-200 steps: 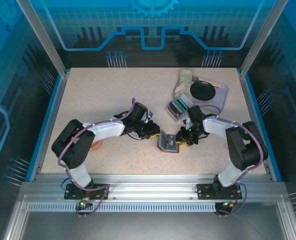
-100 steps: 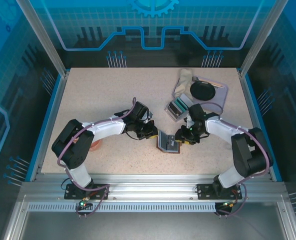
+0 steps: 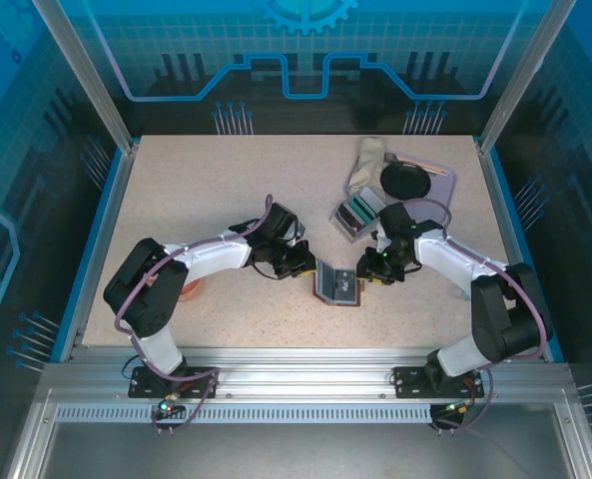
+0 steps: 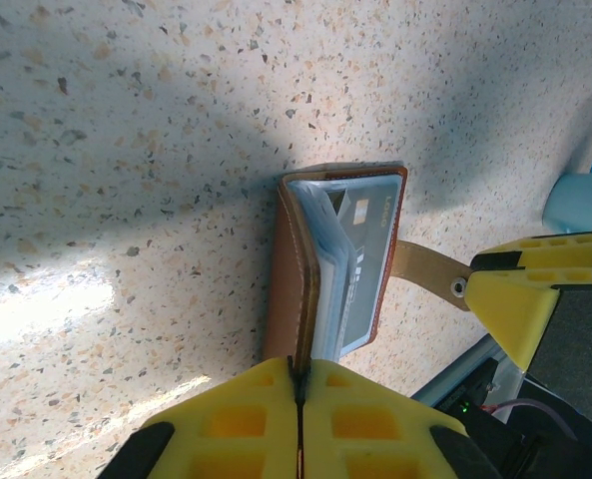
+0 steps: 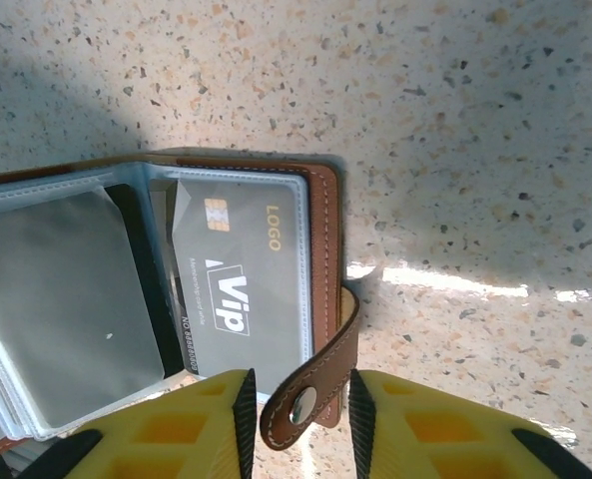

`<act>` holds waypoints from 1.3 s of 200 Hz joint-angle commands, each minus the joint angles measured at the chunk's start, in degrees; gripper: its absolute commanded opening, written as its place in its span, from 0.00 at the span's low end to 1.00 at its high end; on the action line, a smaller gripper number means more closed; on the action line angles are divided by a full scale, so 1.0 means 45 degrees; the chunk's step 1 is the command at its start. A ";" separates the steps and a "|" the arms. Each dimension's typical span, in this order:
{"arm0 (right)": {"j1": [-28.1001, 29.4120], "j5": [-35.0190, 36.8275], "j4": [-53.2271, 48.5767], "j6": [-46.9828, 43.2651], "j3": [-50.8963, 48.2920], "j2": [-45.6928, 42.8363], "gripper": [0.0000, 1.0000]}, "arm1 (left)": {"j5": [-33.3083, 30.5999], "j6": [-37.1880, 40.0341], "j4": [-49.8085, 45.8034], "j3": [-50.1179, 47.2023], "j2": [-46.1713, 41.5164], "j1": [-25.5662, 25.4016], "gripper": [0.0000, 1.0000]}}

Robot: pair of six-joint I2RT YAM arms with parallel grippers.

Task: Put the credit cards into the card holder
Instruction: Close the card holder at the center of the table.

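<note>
The brown card holder (image 3: 337, 284) lies open on the table between both grippers. My left gripper (image 3: 303, 262) is shut on the edge of its left cover (image 4: 294, 289). Clear pockets fan open inside, and one holds a grey card (image 5: 244, 284) marked VIP. The snap tab (image 5: 313, 391) sits between the pads of my right gripper (image 5: 297, 414), which stand open on either side of it. In the top view that right gripper (image 3: 368, 271) is at the card holder's right side. More credit cards (image 3: 356, 212), teal-green and pale grey, stand in a clear tray behind it.
The clear grey-rimmed tray (image 3: 343, 228) sits just behind the right gripper. A purple plate (image 3: 433, 203) with a black disc (image 3: 405, 180) and a white cloth (image 3: 369, 153) lie at the back right. A small orange thing (image 3: 192, 291) rests by the left arm.
The right arm's elbow has swung out to the right, and its gripper has shifted slightly right and back. The left gripper and the card holder have barely moved.
</note>
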 commanded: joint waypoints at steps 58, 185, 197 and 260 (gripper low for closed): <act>0.0127 0.0021 -0.0453 -0.0150 0.0246 -0.0078 0.24 | -0.0084 0.0138 -0.0226 0.0247 -0.0219 -0.0043 0.07; -0.0257 -0.1223 0.0402 0.0015 -0.0064 -0.0619 0.05 | -0.0537 0.0432 -0.0978 0.0582 -0.0500 -0.0127 0.08; -0.0467 -0.1907 0.0952 0.0160 -0.0559 -0.0610 0.03 | -0.0965 0.0821 -0.1743 0.1025 -0.0530 -0.0285 0.08; -0.1100 -0.4097 0.3184 0.0416 -0.1417 -0.0024 0.00 | -0.3061 0.1770 -0.5268 0.4233 0.1013 -0.1775 0.14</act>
